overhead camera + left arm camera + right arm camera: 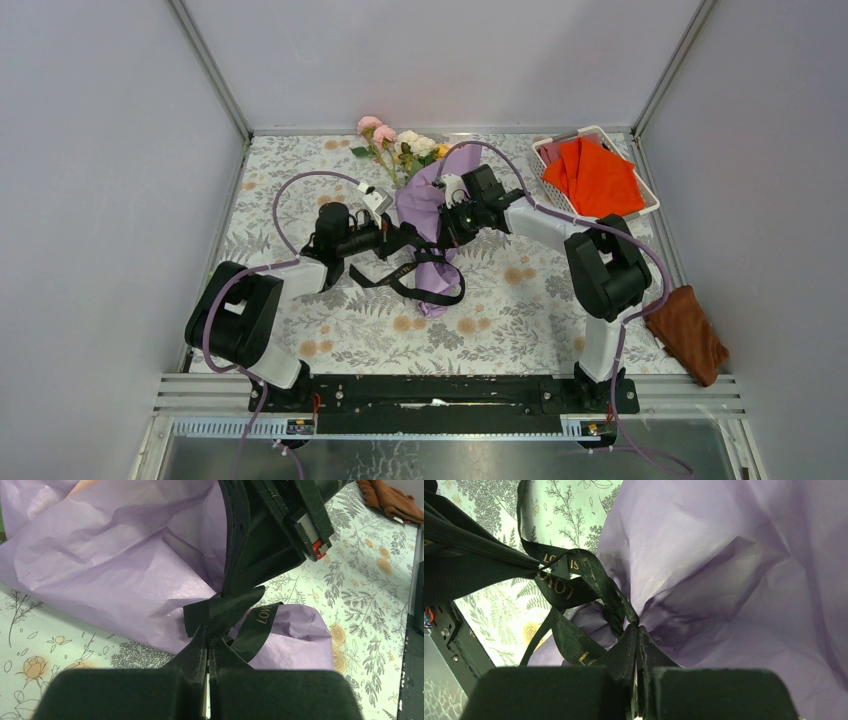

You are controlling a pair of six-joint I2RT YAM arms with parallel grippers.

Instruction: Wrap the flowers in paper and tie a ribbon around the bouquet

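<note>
Floral-print worktop (520,290) carries the bouquet (425,195) lying centrally toward its far edge, with left gripper (207,639) and right gripper (638,636) both clamped tight on the limp, probably slippery ribbon (255,625) at the neck of thin, easily torn paper (125,565), so pulling looks safest by the ribbon.

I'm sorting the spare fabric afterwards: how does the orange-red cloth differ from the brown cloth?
The orange-red cloth sits inside the white basket at the far right, while the brown cloth lies loose at the near right edge of the table. The orange-red cloth spreads wider and is bright; the brown cloth is narrower and dull. Both are rumpled and lie on the right side.
</note>
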